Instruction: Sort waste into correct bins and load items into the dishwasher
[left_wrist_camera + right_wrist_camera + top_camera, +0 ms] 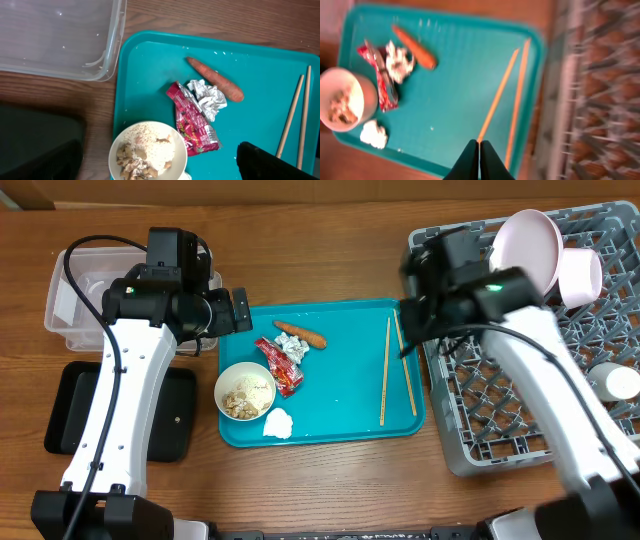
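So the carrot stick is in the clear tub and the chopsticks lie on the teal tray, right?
Not quite: the carrot stick lies on the teal tray, not in the clear tub; the overhead view shows it. The chopsticks do lie on that tray.

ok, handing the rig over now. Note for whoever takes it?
Left hand: open, empty, by the teal tray's left edge.
Right hand: shut, empty, above the chopsticks.
Done: pink plate and cup in the rack.
Left: chopsticks, bowl with leftovers, wrapper, carrot and paper scraps, all on the teal tray. No waste visible in the clear tub or black tray.
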`<state>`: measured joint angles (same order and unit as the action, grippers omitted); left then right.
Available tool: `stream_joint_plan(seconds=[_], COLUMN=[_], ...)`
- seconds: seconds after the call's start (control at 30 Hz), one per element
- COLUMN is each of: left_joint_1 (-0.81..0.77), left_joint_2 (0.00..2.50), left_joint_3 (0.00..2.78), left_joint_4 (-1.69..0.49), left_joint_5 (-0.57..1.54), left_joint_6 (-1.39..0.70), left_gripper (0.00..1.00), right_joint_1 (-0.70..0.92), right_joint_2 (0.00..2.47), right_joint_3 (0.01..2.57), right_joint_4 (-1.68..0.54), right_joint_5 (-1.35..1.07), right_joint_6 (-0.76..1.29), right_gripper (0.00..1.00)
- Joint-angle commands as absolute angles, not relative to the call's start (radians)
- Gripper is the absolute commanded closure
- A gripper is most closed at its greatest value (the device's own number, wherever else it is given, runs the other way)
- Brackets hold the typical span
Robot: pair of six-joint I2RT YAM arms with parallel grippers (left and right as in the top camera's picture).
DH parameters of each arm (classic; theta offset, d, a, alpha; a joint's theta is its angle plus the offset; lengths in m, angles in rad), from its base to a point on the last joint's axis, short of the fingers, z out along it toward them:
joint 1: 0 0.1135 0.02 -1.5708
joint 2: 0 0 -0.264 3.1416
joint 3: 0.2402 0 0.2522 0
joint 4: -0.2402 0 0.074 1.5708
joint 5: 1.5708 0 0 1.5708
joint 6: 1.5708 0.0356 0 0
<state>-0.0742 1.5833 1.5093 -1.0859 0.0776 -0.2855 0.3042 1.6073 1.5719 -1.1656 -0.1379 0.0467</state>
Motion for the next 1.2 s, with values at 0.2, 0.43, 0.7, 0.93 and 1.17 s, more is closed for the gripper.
stream_joint_plan(seconds=[0.2,0.43,0.7,0.93,1.17], left_joint_1=[-0.072,-0.072,-0.072,-0.072,-0.072], left_joint_2=[1.561,1.561,1.561,1.561,1.561], left_joint_3=[1.513,1.513,1.513,1.513,1.513], left_joint_4=[-1.077,-1.081,-1.081,-1.081,-1.081], left_joint_5=[0.079,0.079,0.082,0.109,0.109], left_joint_6=[-0.296,-0.296,-0.296,-0.296,-0.296], left_gripper=[0.00,0.00,0.00,0.00,0.00], right_joint_1=[0.389,0.439,0.443,0.443,0.443], right_joint_2=[1.745,1.874,1.966,2.032,2.046], right_joint_3=[1.493,1.386,1.340,1.340,1.340], right_joint_4=[-1.184,-1.054,-0.983,-0.970,-0.973], right_joint_5=[-0.160,-0.095,-0.056,-0.054,-0.055], right_joint_6=[0.149,0.345,0.397,0.398,0.398], right_gripper=[0.58,0.57,0.57,0.57,0.96])
